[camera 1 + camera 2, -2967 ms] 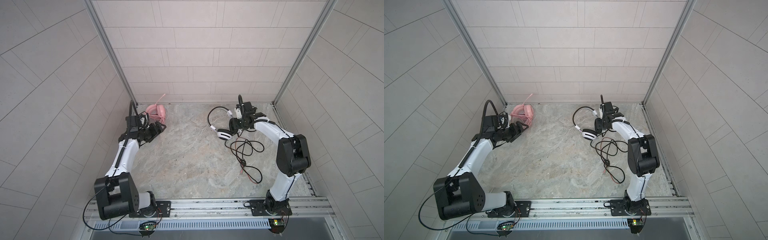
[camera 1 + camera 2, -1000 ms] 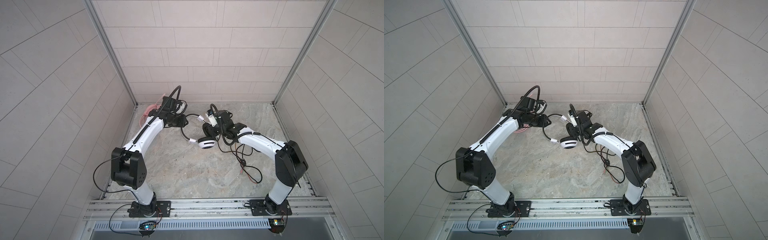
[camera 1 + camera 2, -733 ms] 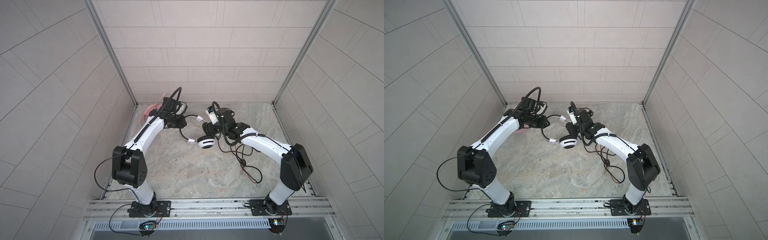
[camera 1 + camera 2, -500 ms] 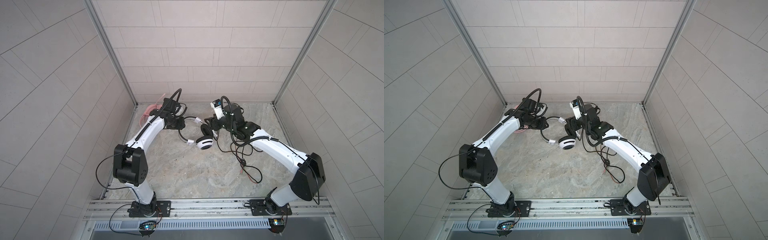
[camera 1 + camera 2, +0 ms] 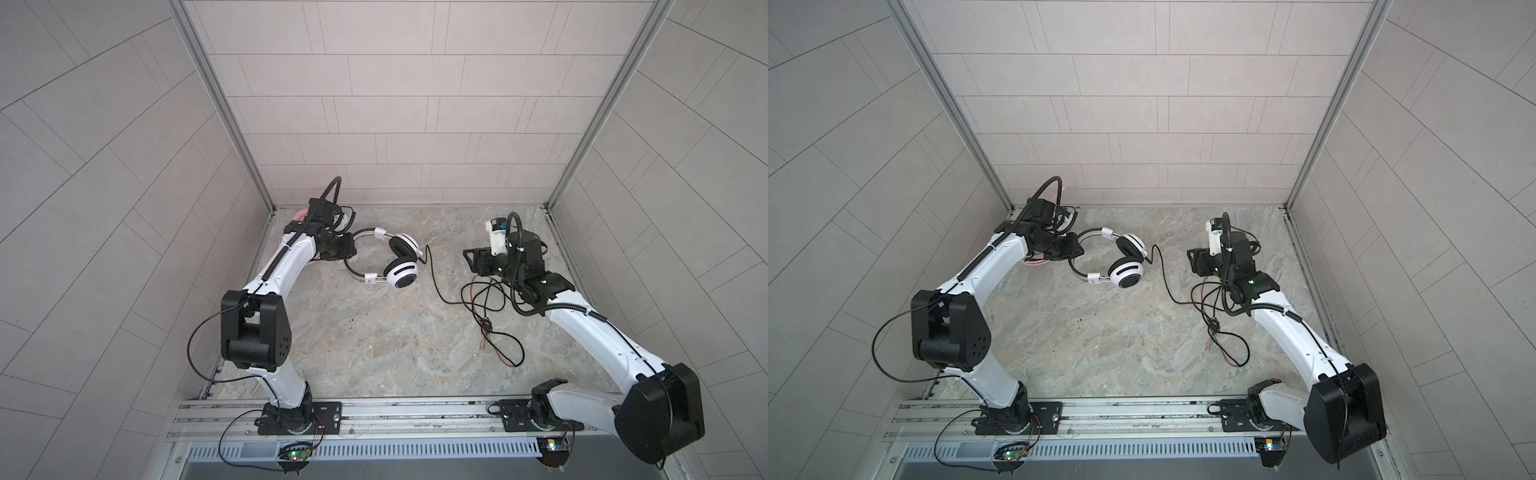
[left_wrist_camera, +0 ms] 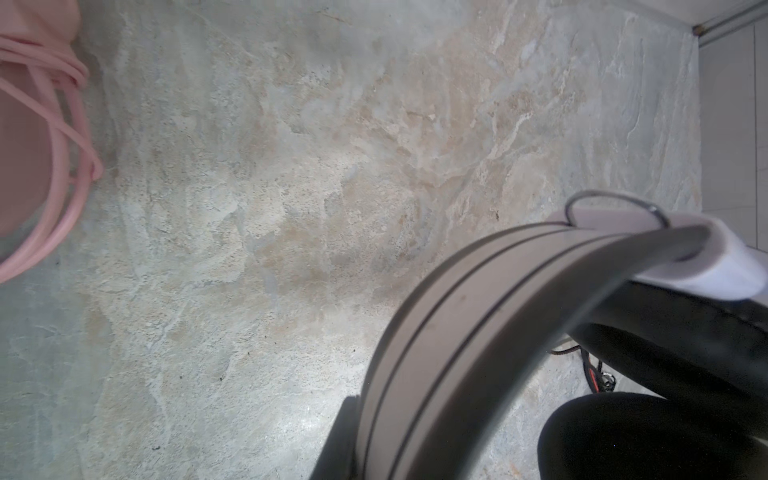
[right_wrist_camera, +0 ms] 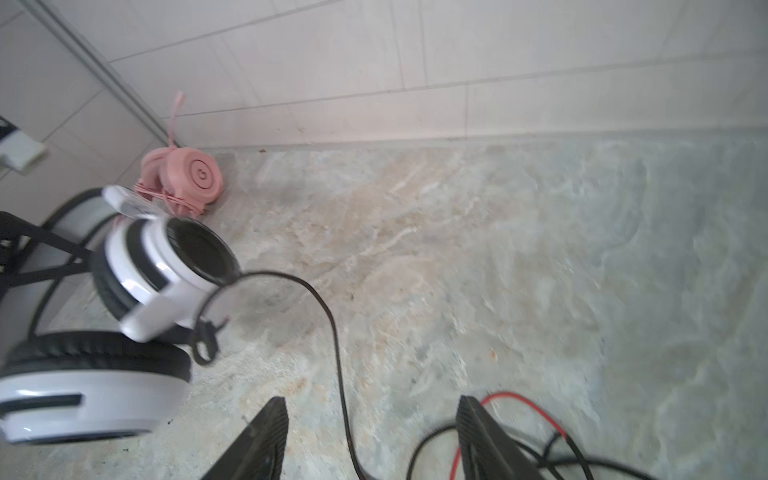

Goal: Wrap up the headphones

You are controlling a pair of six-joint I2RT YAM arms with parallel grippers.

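Pale grey tiled walls (image 5: 395, 104) on 3 sides enclose a mottled beige stone floor (image 5: 374, 340), evenly lit.
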